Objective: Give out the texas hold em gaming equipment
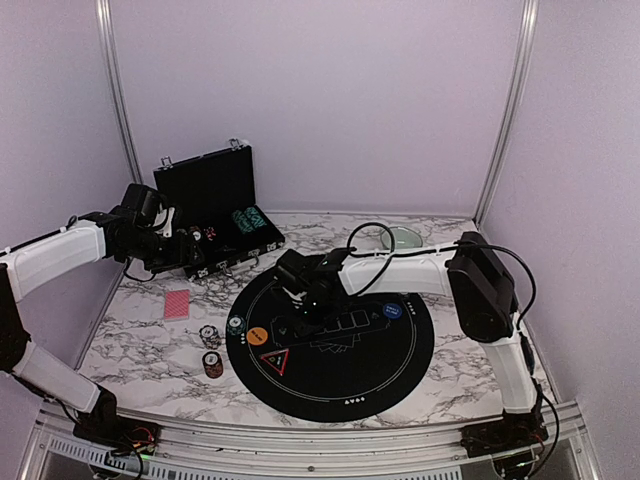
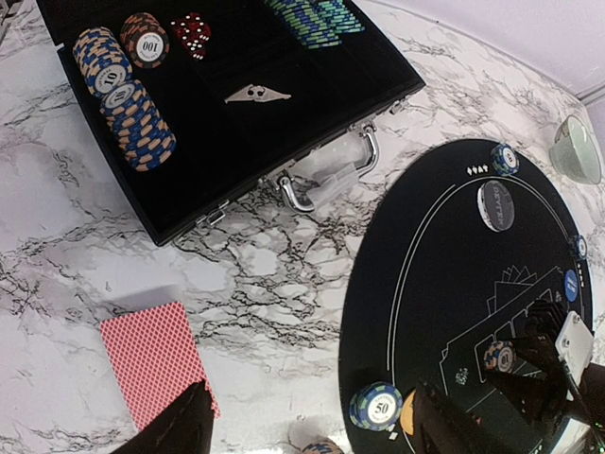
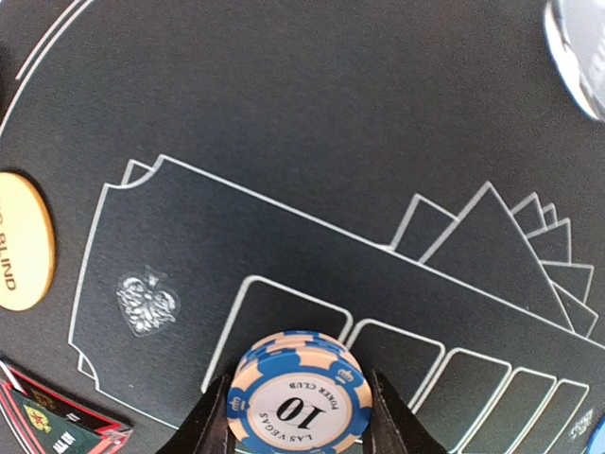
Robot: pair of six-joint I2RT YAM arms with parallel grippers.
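Round peach-and-blue striped-edge poker chip stack [image 3: 299, 392], flat, face up on matte black mat [image 3: 284, 113], right gripper [image 3: 301, 416] clamped on it, left gripper [image 2: 310, 411] spread apart.

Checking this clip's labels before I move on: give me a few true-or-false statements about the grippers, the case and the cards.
The right gripper grips a chip marked 10. True.
The black case is shut. False: its lid stands open, with chip stacks inside.
The red-backed cards lie on the black mat. False: they lie on the marble table beside it.
The left gripper is open and empty. True.
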